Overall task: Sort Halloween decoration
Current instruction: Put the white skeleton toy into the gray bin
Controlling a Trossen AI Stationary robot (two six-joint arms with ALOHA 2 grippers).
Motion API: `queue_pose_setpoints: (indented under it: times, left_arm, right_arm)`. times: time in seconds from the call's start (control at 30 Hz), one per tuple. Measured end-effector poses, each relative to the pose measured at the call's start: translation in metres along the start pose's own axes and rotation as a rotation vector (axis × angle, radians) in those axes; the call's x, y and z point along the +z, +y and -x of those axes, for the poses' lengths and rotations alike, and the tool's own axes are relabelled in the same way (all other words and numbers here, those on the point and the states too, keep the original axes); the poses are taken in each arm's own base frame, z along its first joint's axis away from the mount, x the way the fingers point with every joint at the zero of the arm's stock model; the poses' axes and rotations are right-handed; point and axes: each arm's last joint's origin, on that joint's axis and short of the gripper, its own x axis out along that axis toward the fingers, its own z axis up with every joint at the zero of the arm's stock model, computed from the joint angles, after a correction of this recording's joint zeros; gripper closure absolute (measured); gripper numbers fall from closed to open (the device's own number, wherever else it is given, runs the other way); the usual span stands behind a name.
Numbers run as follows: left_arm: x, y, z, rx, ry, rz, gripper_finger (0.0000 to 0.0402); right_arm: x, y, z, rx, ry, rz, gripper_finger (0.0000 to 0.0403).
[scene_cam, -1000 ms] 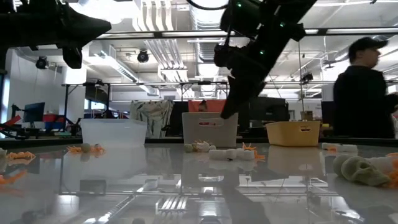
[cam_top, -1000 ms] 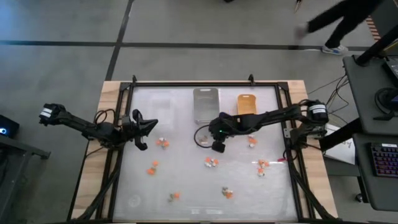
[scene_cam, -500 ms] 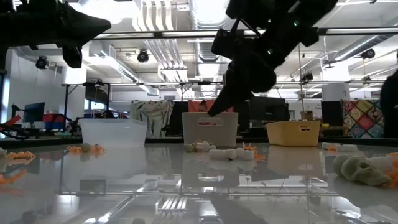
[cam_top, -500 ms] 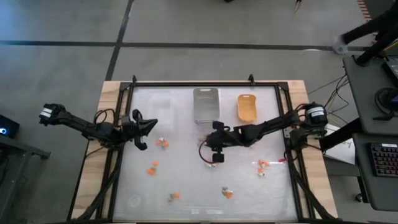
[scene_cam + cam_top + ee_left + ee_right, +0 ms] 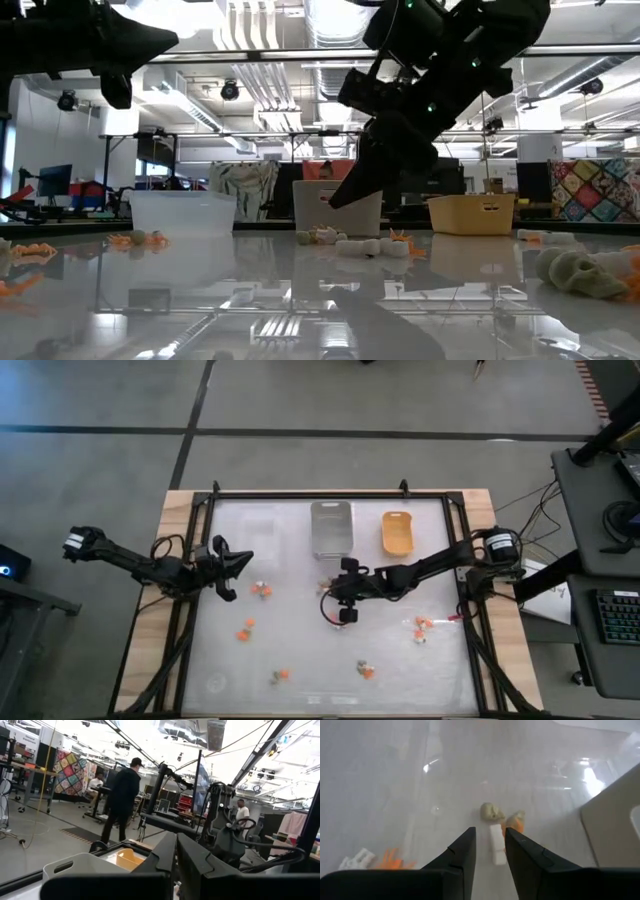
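My right gripper [image 5: 488, 851] hangs with fingers slightly spread and empty over the table's middle. The small white bar-shaped trinket [image 5: 496, 844] lies straight ahead between them, its long axis along my reach, beside a tan skull-like trinket [image 5: 491, 811].

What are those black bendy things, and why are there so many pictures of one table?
They are two robot arms, each ending in a two-finger gripper. One camera looks straight down, one sits level with the table, and one rides on each wrist. The left gripper waits at the side, shut and empty. The right gripper is slightly open over a small white trinket, holding nothing. Little Halloween trinkets lie scattered on the table. At the far edge stand a grey tray and an orange-yellow tray for sorting.
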Motion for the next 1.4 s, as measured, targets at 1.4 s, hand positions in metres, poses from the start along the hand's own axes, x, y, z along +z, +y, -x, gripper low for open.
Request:
queue_pose_setpoints:
  times: [1.4]
  left_arm:
    - [-0.001, 0.0, -0.001, 0.001, 0.003, -0.006, 0.0402]
  right_arm:
    - [-0.023, 0.004, -0.03, -0.039, 0.061, -0.038, 0.0378]
